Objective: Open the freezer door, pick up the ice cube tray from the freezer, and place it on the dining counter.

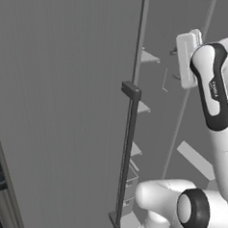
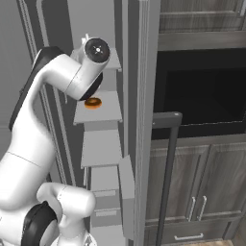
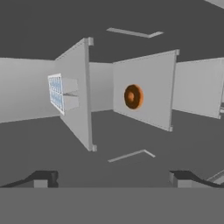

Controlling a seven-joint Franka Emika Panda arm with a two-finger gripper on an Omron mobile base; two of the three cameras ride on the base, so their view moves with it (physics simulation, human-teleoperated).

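The freezer door stands swung wide open at the left, its dark bar handle on the near edge. Inside the freezer, thin grey shelves step up the compartment. My hand is raised inside it at upper-shelf height. In the rolled hand view the pale blue ice cube tray lies against the left shelf, far ahead and left of centre. My gripper is open, its fingertips wide apart and holding nothing.
An orange donut rests on the middle shelf, also seen under my wrist. To the right are a grey door edge with a dark handle, and dark wood cabinets.
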